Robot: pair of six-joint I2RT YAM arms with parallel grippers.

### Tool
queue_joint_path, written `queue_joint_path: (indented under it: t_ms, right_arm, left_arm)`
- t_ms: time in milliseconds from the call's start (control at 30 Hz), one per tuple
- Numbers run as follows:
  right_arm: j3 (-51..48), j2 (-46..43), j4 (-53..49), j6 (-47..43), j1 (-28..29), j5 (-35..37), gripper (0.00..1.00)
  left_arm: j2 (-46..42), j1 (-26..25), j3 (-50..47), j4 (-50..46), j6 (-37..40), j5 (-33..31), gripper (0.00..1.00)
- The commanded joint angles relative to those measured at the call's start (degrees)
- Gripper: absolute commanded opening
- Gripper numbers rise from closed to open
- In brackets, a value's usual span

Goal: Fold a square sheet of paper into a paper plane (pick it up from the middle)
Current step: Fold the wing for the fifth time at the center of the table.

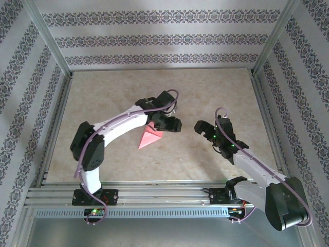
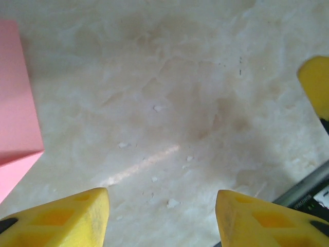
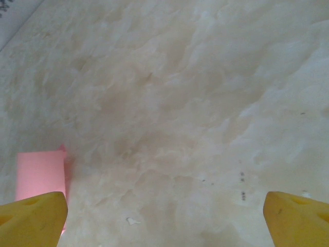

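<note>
On the table (image 1: pixel 216 92), the folded pink paper (image 1: pixel 149 138) lies just beside the left gripper (image 2: pixel 162 200), whose fingers stand partly apart with nothing between them. The right gripper (image 3: pixel 164 206) is spread wide and also empty. The paper looks thin, light and easily crumpled, so I would pinch it gently at its middle.

The top camera looks down from high behind the near edge over the whole bench (image 1: pixel 205 98). Both wrist cameras face it from close; all three share the pink paper (image 1: pixel 150 138).
</note>
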Motion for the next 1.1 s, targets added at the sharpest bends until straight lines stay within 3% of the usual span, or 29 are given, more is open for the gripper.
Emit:
queue_joint_path:
  t_ms: [0,200,567,867,1067]
  right_arm:
    - [1.2,2.1,3.2,0.1,0.5,-5.1,0.97]
    - [4.5,8.9,5.3,0.6,4.6,-6.8,0.97]
    - [9.3,19.9,11.3,5.3,11.3,-8.6,0.96]
    - [11.9,25.3,14.5,8.7,13.1,-13.5,0.93]
    - [14.6,29.4,14.6,11.1,13.6,-17.1,0.84]
  left_arm:
    - [-7.3,3.5,-9.7,7.5,-1.9,-3.2,0.56]
    - [-13.6,6.8,-21.4,8.4,0.4,-14.0,0.43]
    - [-6.8,11.4,-24.1,14.9,-0.6,-11.1,0.16]
    - [-2.3,12.4,-23.7,13.9,-1.9,-15.2,0.09]
    - [-0.9,12.8,-24.0,14.2,-3.1,-15.6,0.08]
